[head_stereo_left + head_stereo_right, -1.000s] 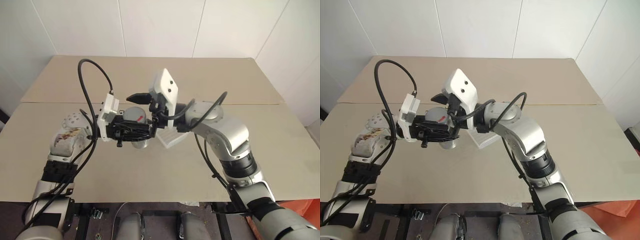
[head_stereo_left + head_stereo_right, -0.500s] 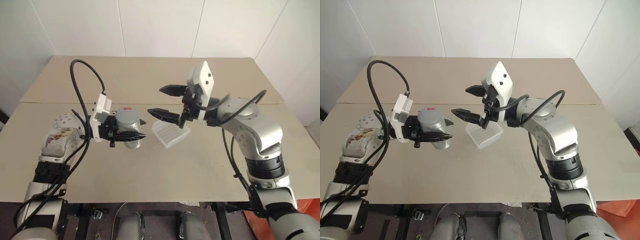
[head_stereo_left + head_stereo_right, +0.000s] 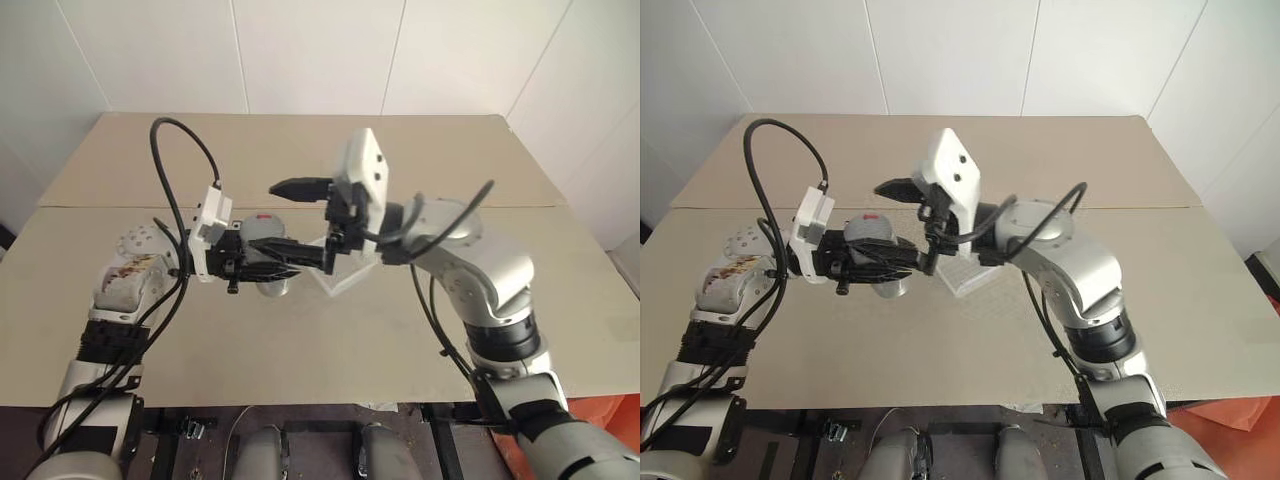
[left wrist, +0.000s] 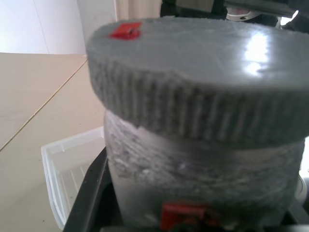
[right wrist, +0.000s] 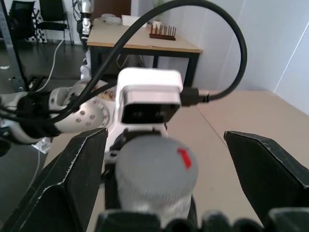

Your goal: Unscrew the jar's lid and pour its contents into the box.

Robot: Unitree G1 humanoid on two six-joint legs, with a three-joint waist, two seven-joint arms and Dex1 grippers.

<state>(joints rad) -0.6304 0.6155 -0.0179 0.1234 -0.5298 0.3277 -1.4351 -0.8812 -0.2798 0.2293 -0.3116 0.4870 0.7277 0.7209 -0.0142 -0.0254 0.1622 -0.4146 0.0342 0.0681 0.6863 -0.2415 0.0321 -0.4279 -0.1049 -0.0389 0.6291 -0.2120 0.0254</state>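
White walls stand behind the beige table [image 3: 300,330]. Half a second ago the right tool [image 5: 164,164] was drawn back; now it has returned, spread wide around the lid [image 5: 157,162]. The left tool [image 3: 262,258] stays clenched on the jar [image 4: 203,179], beside the box [image 3: 965,275]. Probably another unscrewing turn comes.

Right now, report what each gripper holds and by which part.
The left gripper holds the jar by its body, below the lid, which is on. The right gripper holds nothing: its open fingers straddle the lid without touching.
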